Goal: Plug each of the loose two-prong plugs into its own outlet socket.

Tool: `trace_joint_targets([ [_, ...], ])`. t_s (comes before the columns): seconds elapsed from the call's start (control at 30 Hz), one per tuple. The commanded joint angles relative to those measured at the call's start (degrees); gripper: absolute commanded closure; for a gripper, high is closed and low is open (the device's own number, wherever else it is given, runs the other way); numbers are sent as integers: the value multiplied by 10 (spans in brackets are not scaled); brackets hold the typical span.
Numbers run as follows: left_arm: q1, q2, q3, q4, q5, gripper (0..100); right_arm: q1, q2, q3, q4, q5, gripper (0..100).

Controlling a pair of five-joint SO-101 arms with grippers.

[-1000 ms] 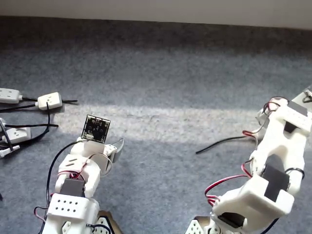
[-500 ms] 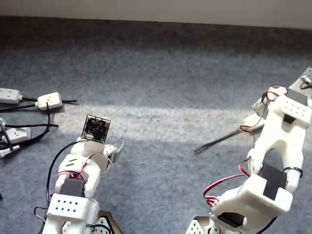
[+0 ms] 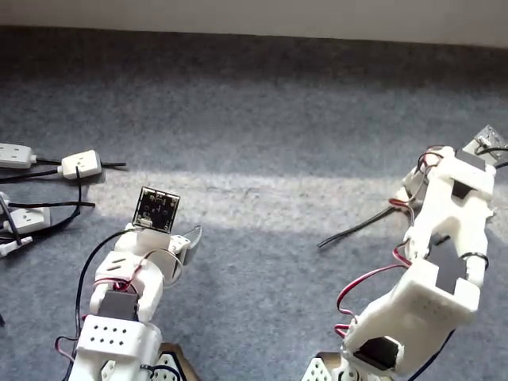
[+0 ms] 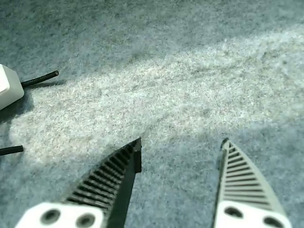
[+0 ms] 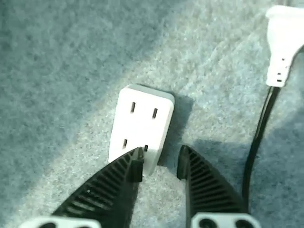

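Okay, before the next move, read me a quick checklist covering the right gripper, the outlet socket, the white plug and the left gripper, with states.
1. Right gripper open: ok.
2. Outlet socket centred between its fingers: not ok, only a corner lies in the gap.
3. Socket slots face up and are empty: ok.
4. White plug lies apart from the socket, not held: ok.
5. Which way the plug's prongs point: cannot tell.
6. Left gripper open and empty: ok.

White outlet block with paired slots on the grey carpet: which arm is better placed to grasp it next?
Right. The right gripper hangs open at the edge of the white outlet block, a white plug on a black cord lying nearby. The left gripper is open over plain grey carpet.
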Motion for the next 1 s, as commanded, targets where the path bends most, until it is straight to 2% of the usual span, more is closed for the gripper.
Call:
trace_joint_targets([
  [0.0, 7, -6, 12, 3, -4, 736, -14, 0, -27, -7, -9, 860],
  [0.23, 7, -6, 12, 3, -4, 736, -15, 0, -28, -8, -10, 745],
  [0.43, 7, -6, 12, 3, -4, 736, -25, 0, -49, -4, -11, 742],
  [0.7, 7, -6, 12, 3, -4, 736, -28, 3, -162, 84, -47, 742],
  [0.9, 7, -6, 12, 3, -4, 736, -27, 5, -103, 27, -54, 742],
  [0.97, 7, -6, 12, 3, -4, 736, -27, 6, -65, -8, -99, 742],
])
